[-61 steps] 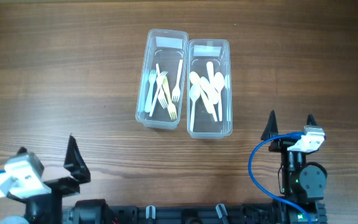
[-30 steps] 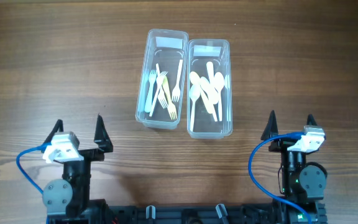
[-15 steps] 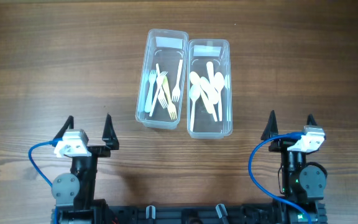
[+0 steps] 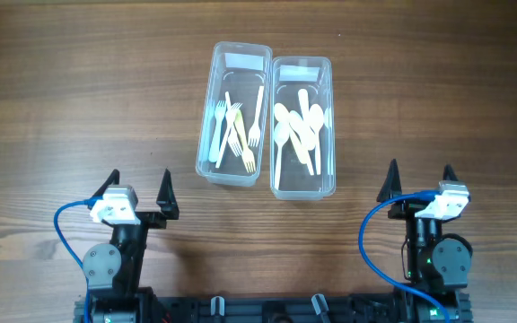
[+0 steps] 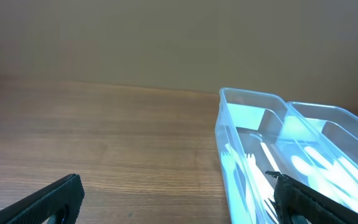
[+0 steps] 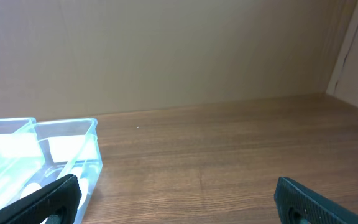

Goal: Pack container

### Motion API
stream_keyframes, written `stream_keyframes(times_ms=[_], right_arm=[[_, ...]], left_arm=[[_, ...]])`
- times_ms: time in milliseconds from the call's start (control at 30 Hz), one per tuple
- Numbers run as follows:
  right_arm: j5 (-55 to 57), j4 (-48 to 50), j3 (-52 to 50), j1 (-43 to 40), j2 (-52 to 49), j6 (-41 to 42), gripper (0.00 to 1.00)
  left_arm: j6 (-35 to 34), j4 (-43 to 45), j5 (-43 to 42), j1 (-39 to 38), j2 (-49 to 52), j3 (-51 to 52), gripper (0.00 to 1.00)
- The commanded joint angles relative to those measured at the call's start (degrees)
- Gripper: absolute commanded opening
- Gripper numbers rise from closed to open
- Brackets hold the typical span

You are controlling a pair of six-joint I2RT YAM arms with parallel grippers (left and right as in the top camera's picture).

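Two clear plastic containers stand side by side at the table's centre. The left container holds several white forks and a yellowish one. The right container holds several white spoons. My left gripper is open and empty near the front edge, below and left of the fork container, which also shows in the left wrist view. My right gripper is open and empty at the front right; the spoon container shows at the left of the right wrist view.
The brown wooden table carries nothing else around the containers. A beige wall stands behind the table. Blue cables loop at each arm base near the front edge.
My left arm has swung from the far left front corner rightward to rest straight near the front edge, still open. The right arm and the containers have not moved.
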State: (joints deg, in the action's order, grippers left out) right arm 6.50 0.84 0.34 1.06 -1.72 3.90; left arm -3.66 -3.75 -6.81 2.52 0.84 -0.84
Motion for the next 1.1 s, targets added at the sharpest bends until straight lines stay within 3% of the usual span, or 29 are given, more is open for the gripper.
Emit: stream_keyframes(times_ms=[0,1067], right_arm=[[1.03,0.24,0.0,0.02,-0.22,0.98,1.0],[1.03,0.24,0.0,0.02,-0.22,1.01,1.0]], left_arm=[[2.01,0.39,-0.55,-0.13,-0.66,0.52,1.0],[1.95,0.09,0.42,-0.13,-0.46,0.52,1.0]])
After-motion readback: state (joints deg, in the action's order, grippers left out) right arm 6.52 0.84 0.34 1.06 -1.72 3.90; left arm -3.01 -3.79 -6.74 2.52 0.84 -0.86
